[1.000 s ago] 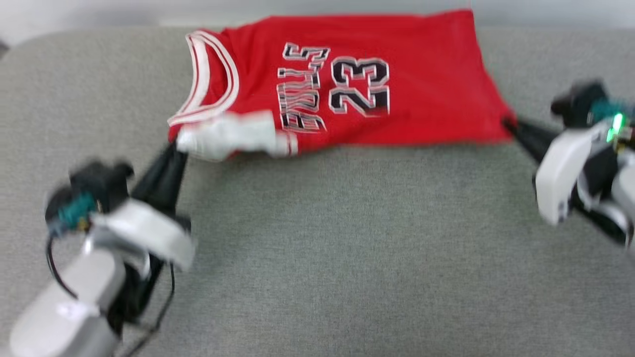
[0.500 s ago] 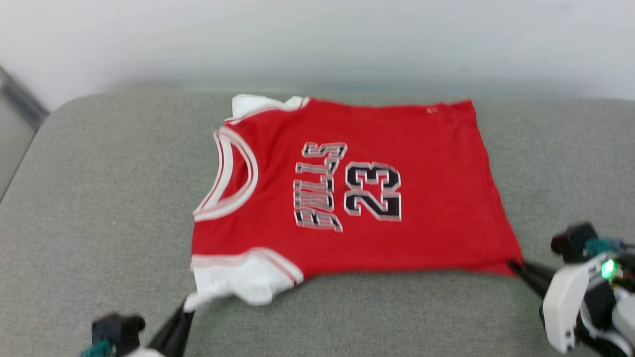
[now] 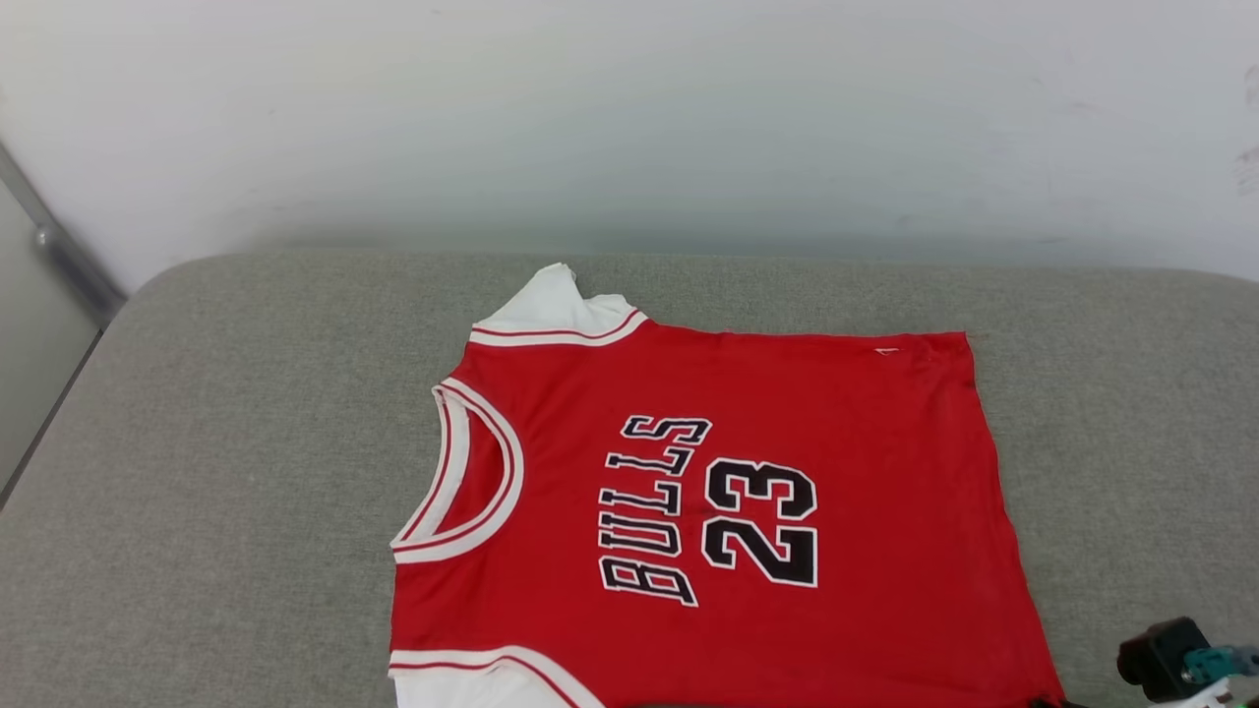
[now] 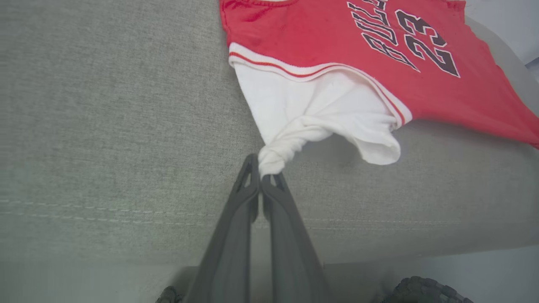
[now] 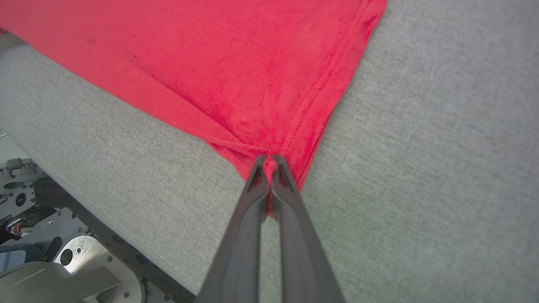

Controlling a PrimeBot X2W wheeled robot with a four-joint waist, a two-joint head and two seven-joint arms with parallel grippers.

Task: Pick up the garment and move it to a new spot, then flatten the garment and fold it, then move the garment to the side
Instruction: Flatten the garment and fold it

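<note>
While garment (image 3: 787,393) lies flat on grey cushion (image 3: 246,442), sleeve (image 4: 303,109) is clamped by left gripper (image 4: 262,171), hem corner (image 5: 273,139) by right gripper (image 5: 269,162).

The head camera looks forward and down from high up onto the grey fabric-padded counter (image 3: 216,442). Each wrist camera sits low and close, facing along its own fingers: the left pincer (image 4: 262,176) toward a sleeve of the red lettered jersey with white sleeves (image 4: 337,38), the right pincer (image 5: 269,162) toward its hem corner. All three share that jersey.
</note>
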